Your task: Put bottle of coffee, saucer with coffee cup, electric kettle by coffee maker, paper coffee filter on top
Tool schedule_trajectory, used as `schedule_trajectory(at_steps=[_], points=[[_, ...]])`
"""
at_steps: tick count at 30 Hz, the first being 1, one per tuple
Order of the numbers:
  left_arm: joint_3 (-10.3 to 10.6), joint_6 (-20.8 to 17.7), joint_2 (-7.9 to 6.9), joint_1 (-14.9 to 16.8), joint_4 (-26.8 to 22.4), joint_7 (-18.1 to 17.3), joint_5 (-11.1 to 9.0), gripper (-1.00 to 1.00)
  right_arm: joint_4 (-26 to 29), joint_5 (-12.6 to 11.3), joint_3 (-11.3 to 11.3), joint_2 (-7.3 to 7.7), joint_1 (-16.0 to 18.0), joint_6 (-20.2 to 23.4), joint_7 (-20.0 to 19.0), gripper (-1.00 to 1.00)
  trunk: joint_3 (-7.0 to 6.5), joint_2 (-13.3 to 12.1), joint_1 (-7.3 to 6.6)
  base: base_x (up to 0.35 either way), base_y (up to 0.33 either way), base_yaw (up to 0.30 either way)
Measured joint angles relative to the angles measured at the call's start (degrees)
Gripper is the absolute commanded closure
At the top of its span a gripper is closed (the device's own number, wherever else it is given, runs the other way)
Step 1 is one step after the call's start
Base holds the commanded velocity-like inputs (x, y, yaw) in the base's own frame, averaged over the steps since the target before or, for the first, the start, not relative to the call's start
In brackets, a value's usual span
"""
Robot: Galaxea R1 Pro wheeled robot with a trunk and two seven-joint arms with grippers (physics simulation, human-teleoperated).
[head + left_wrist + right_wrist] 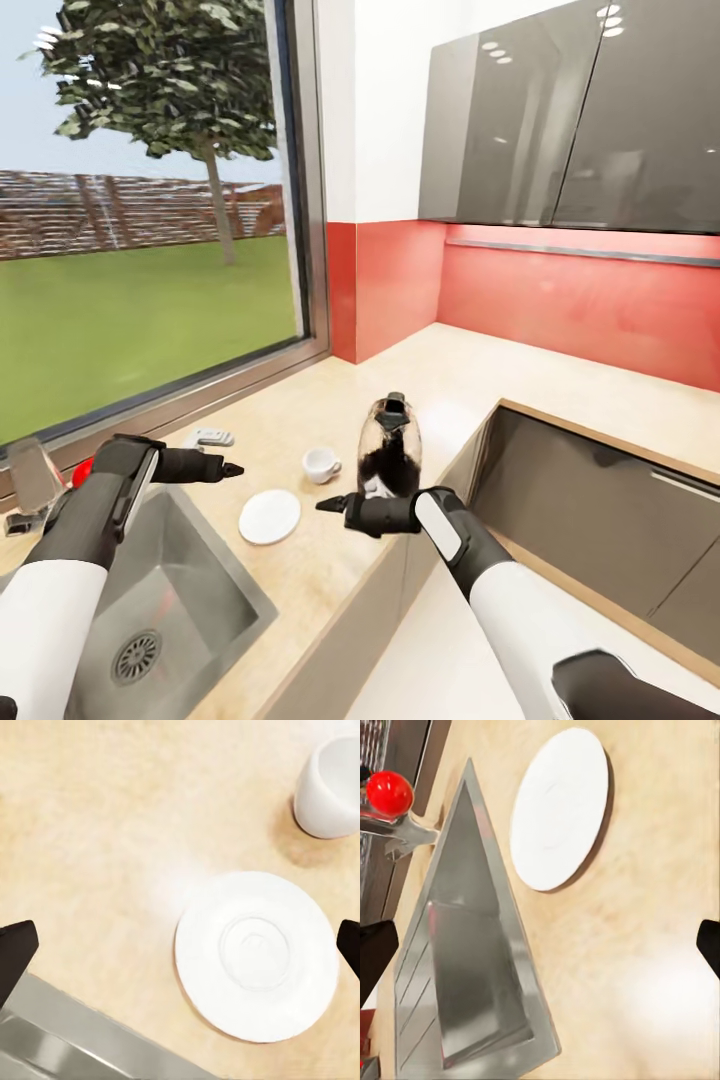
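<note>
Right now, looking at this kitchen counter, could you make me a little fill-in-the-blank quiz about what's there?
1. The white saucer lies flat with ____ on it.
2. The cup stands on the ____, apart from the saucer.
3. The steel sink has a round ____ in its bottom.
4. Both pincers, left and right, hold ____.

Missing words: nothing; counter; drain; nothing

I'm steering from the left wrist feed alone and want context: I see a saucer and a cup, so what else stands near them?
Observer: An electric kettle stands on the countertop, just beyond the cup.
Operator: Is the cup on the saucer?
Observer: No; the head view shows it beside the saucer, apart.
Operator: Where's the right gripper?
Observer: The right gripper hangs empty and open between saucer and kettle.
</note>
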State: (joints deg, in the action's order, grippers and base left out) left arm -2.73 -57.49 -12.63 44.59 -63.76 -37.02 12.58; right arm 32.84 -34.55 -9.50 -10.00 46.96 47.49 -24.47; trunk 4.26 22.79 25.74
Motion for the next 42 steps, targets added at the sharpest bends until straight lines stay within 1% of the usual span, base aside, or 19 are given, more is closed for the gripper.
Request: schedule_trajectory(at_steps=[11,13,14,19,21,23,26,28,33,37,39,42], points=[[-0.09,0.07,0.22,-0.52,0.04,0.00,0.01,-1.00,-7.61,-0.27,0.11,0.00,0.00,0.05,0.08,-1.00,0.00,0.00,0.01,0.017,0.000,0.000],[-0.09,0.09,0.24,-1.03,0.06,0.00,0.00,-1.00,-8.34,-0.72,0.13,0.00,0.00,0.06,0.09,-1.00,0.00,0.00,0.01,0.000,0.000,0.000],[-0.09,0.09,0.24,-1.20,0.05,0.00,-0.02,-1.00,-8.46,-0.99,0.13,0.00,0.00,0.06,0.09,-1.00,0.00,0.00,0.01,0.000,0.000,0.000],[-0.14,-0.06,0.23,-1.88,0.39,0.00,-0.12,-1.00,-8.91,-3.76,0.14,0.00,0.00,0.08,0.10,-1.00,0.00,0.00,0.01,0.000,0.000,0.000],[-0.19,-0.09,0.23,-1.95,1.48,0.00,-0.15,-1.00,-8.99,-4.41,0.14,0.00,0.00,0.08,0.10,-1.00,0.00,0.00,0.01,0.000,0.000,0.000],[-0.26,0.08,0.23,-1.99,4.07,-0.01,-0.16,-1.00,-9.06,-4.81,0.14,0.00,0.00,0.08,0.11,-1.00,0.00,0.00,0.01,0.000,0.000,0.000],[-0.50,0.34,0.23,-2.01,7.62,-0.13,-0.21,-1.00,-9.09,-5.03,0.11,0.00,0.00,0.08,0.11,-1.00,0.00,0.00,0.01,0.000,0.000,0.000],[-0.53,0.39,0.24,-2.01,8.44,-0.15,-0.23,-1.00,-9.10,-5.06,0.08,0.00,0.00,0.08,0.11,-1.00,0.00,0.00,0.01,0.000,0.000,0.000],[-0.48,0.64,0.30,-2.01,9.18,-0.02,-0.22,-1.00,-9.10,-5.09,0.06,0.00,-0.01,0.08,0.11,-1.00,0.00,0.00,0.01,0.000,0.000,0.000],[-0.53,1.97,0.40,-2.01,9.29,0.08,-0.29,-1.00,-9.10,-5.10,0.05,0.00,-0.03,0.08,0.11,-1.00,0.00,0.00,0.01,0.000,0.000,0.000],[-0.56,3.23,1.02,-2.02,9.27,0.20,-0.35,-1.00,-9.10,-5.10,0.05,0.00,-0.04,0.08,0.11,-1.00,0.00,0.00,0.01,0.000,0.000,0.000],[-0.57,4.01,1.87,-2.02,9.25,0.33,-0.20,-1.00,-9.10,-5.10,0.05,0.00,-0.04,0.08,0.11,-1.00,0.00,0.01,0.00,0.095,0.000,0.000]])
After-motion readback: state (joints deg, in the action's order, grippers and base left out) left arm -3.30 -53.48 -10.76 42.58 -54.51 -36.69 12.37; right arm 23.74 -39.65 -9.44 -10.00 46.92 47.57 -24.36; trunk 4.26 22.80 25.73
